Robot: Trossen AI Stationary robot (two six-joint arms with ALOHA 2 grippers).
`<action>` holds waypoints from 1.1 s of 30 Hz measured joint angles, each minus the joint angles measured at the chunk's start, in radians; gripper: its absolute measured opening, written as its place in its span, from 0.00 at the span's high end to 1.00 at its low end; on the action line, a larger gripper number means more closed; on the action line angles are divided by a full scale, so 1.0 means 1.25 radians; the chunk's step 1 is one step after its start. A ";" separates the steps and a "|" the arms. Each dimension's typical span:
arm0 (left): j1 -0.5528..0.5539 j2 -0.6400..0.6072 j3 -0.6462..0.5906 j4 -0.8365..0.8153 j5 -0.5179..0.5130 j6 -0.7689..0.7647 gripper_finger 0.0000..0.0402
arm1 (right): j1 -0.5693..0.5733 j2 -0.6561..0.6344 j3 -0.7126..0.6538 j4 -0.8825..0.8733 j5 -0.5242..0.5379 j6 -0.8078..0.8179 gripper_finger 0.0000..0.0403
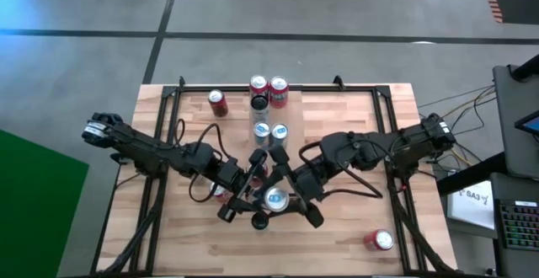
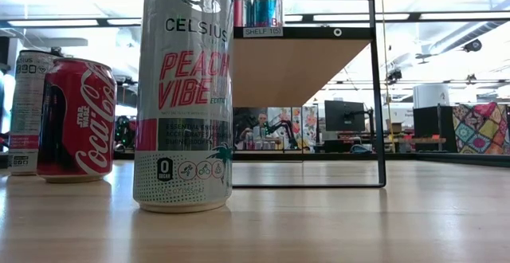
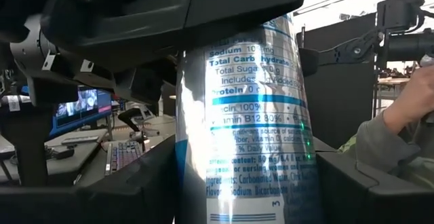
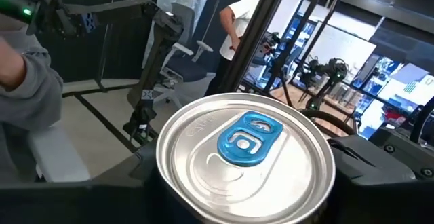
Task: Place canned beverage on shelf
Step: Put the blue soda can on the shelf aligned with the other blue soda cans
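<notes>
- High view: a planked wooden table (image 1: 354,227) fills the middle of the floor, with two dark arms reaching in from its left and right edges and meeting near its front centre.
- The shelf (image 2: 299,60) is a raised light wood board in a thin black frame; the low view shows it from below, with a blue-topped can standing on it.
- In the high view, a cluster of cans (image 1: 268,93) stands at the table's far edge.
- The slim silver can (image 1: 275,199), blue tab on top, is upright between both grippers.
- The left gripper (image 1: 253,195) has its fingers on either side of this can; the left wrist view shows the can label filling the gap between them.
- The right gripper (image 1: 290,195) also closes around the same can, its lid close under the right wrist camera.
- In the low view, a tall Celsius can (image 2: 185,96) stands nearest, with a red cola can (image 2: 77,119) beside it.
- A lone red can (image 1: 379,241) lies near the table's front right corner.
- A person's sleeve (image 3: 386,139) shows beyond the table.
</notes>
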 joint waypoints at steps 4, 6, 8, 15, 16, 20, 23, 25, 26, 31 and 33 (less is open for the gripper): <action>0.002 0.000 0.000 -0.002 -0.004 -0.026 0.40 | -0.003 -0.003 0.000 -0.005 0.002 0.025 0.47; 0.007 -0.004 0.000 -0.010 -0.008 -0.037 0.37 | -0.003 -0.009 -0.002 -0.022 0.007 0.039 0.47; 0.013 -0.011 0.000 -0.017 -0.010 -0.039 0.34 | -0.004 -0.016 -0.003 -0.035 0.010 0.053 0.47; 0.029 -0.047 0.001 -0.083 -0.017 0.004 0.23 | -0.011 -0.049 0.029 -0.152 0.038 0.123 0.47; 0.031 -0.063 0.001 -0.104 -0.018 0.017 0.22 | -0.016 -0.054 0.035 -0.167 0.052 0.135 0.47; 0.031 -0.130 0.001 -0.201 -0.076 0.067 0.22 | -0.031 -0.082 0.035 -0.213 0.137 0.181 0.47; 0.031 -0.174 0.001 -0.259 -0.127 0.102 0.22 | -0.052 -0.113 0.025 -0.247 0.200 0.204 0.47; 0.031 -0.198 0.001 -0.289 -0.157 0.118 0.22 | -0.073 -0.135 0.010 -0.258 0.218 0.223 0.47; 0.031 -0.208 0.001 -0.305 -0.175 0.128 0.22 | -0.083 -0.144 -0.001 -0.261 0.219 0.233 0.47; 0.031 -0.246 0.001 -0.387 -0.263 0.179 0.22 | -0.128 -0.185 -0.076 -0.273 0.262 0.259 0.47; 0.031 -0.254 0.001 -0.407 -0.283 0.193 0.22 | -0.143 -0.206 -0.118 -0.263 0.273 0.267 0.47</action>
